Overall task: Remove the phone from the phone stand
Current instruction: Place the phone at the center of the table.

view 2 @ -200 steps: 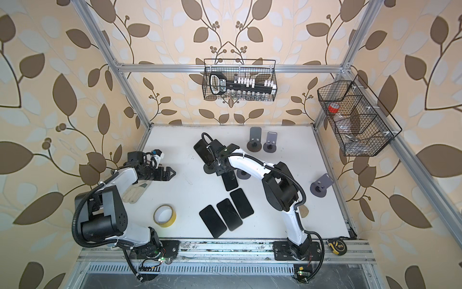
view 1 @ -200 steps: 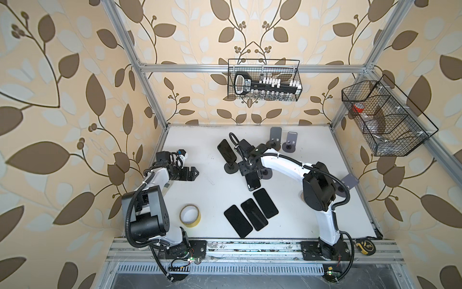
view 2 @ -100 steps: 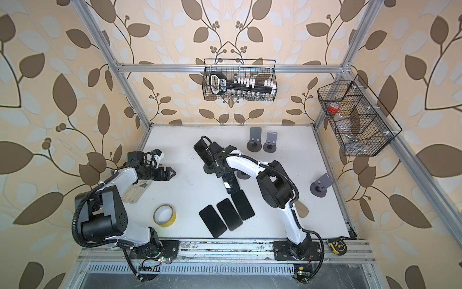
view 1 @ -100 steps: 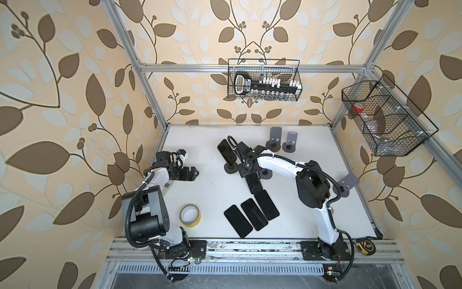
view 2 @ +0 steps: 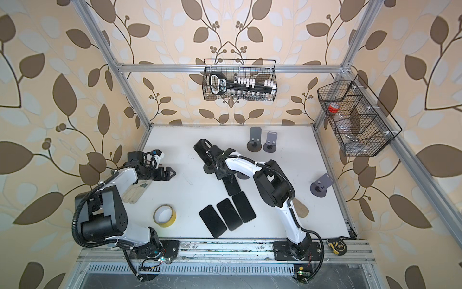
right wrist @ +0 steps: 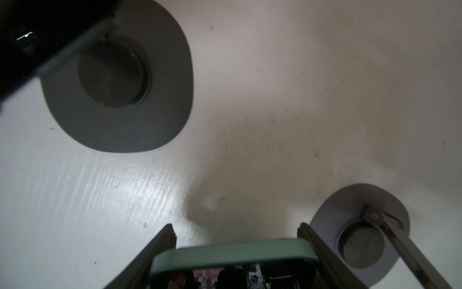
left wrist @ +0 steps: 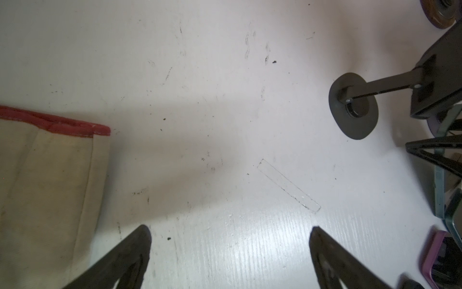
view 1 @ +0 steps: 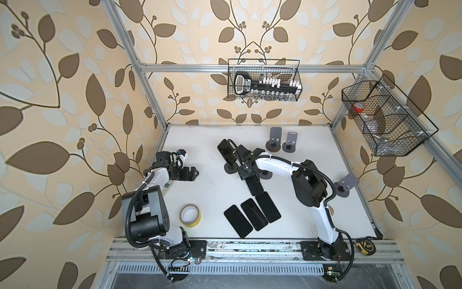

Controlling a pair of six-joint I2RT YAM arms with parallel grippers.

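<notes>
Looking down on a white counter (view 1: 212,190) boxed in by leaf wallpaper (view 1: 75,100). Got two white-and-black arms bolted along the front rail (view 1: 250,246): right arm (view 1: 275,162) stretched out to the middle, left arm (view 1: 155,176) folded up near its own side wall. Two black wire baskets hung on the walls: back basket (view 1: 275,68), and side basket (view 1: 400,135) over on the right. Cream glove (view 2: 133,194) with a red cuff (left wrist: 55,125), flat on the counter beside the left arm.

Then five phone stands. Dark stand (view 1: 230,170) mid-counter, propping up a black phone (view 1: 225,152). Pale stand (right wrist: 350,200) just beside it, empty, half hidden under the right arm. Dark back stand (view 1: 275,132) and grey back stand (view 1: 292,137) side by side at the rear, both empty. Side stand (view 1: 348,180) near the right edge, same deal.

Main item: green-cased phone (right wrist: 232,252), clear of every stand, pinched across its width by the right jaws, low over the counter between those two middle stands and a row of three black phones (view 1: 252,214) lying flat. Can't tell whether touching the counter. Left jaws spread wide, nothing between them, hovering over the counter near the glove.

Yellow tape roll (view 1: 193,222) lying flat left of the row. Tiny tape measure (view 1: 366,246) on the front rail by the right arm's base.
</notes>
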